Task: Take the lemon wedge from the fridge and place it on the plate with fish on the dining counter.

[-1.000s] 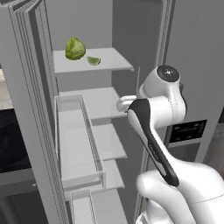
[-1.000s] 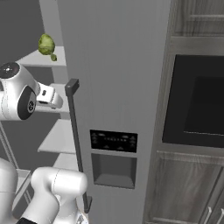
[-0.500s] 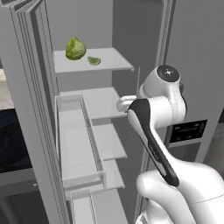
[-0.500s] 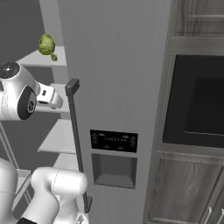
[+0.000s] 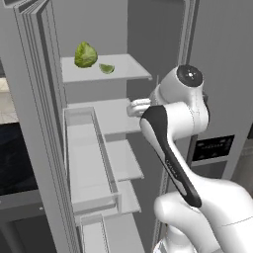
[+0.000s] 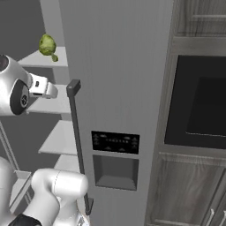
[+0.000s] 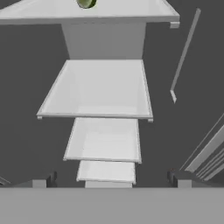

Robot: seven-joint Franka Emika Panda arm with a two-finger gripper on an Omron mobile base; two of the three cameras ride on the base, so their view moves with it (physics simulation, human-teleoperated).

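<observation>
Gaping wide and empty, the hand (image 7: pixel 111 179) faces smooth flat pale shelves (image 7: pixel 103 89) below the lemon wedge (image 5: pixel 106 68).

Top fridge shelf (image 5: pixel 123 69), above the claw (image 7: pixel 111 179): leafy green ball (image 5: pixel 85 54) w/ lemon wedge (image 5: pixel 106 68) just beside it. Lower shelves (image 5: pixel 113 116) bare.

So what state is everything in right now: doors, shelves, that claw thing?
Tall grey two-door fridge: its left door swung open, its right door shut.
Tiny yellow-green lemon wedge: lying on the top shelf, untouched.
Round leafy green ball: resting on that shelf, just left of the wedge.
Clear door bin: looks empty.
Claw: open, holding nothing, level with the shelf below the wedge.
</observation>
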